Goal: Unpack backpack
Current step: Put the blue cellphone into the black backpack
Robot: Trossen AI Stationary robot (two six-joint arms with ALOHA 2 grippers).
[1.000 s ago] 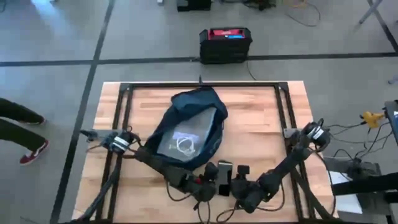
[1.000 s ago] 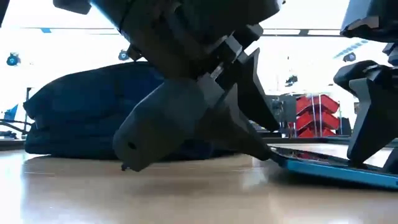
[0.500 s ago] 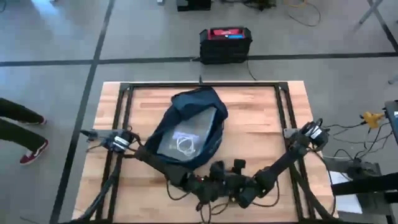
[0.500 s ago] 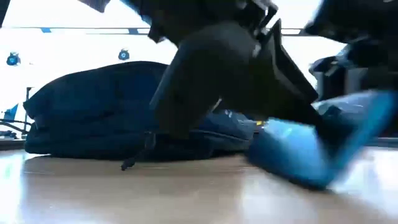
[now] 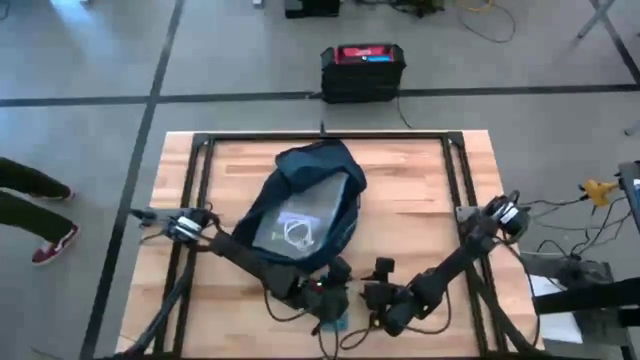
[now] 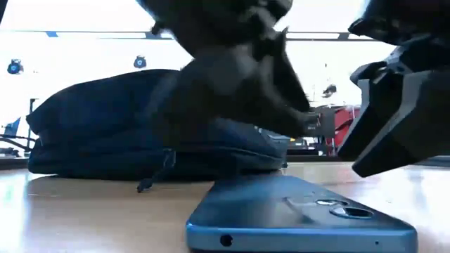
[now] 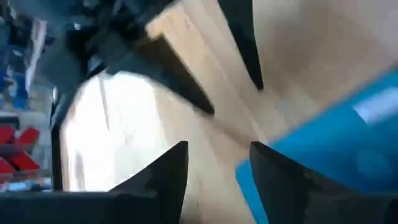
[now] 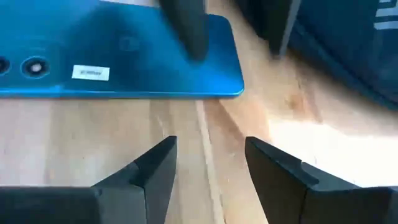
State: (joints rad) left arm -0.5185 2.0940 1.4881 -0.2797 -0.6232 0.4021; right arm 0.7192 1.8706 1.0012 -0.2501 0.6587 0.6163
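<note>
The dark navy backpack [image 5: 305, 205] lies on the wooden table with its opening up, showing a pale lining and a coiled white cable [image 5: 297, 233]. It also shows in the low view [image 6: 133, 126]. A blue phone [image 6: 295, 218] lies flat, camera side up, on the table near its near edge. It also shows in the right wrist view [image 8: 118, 56] and the left wrist view [image 7: 348, 143]. My left gripper [image 5: 338, 282] is open just above the phone. My right gripper [image 5: 372, 290] is open beside it, toward the table's right.
A black metal frame [image 5: 200, 150] runs around the table top. A black box with a red top [image 5: 362, 70] stands on the floor beyond the far edge. A person's legs [image 5: 30, 200] show at the left. Bare wood lies right of the backpack.
The blue phone was tilted up off the table between my two grippers. It has swung down toward the near edge and now lies flat on the wood. My left gripper has risen off it, and my right gripper has barely moved.
</note>
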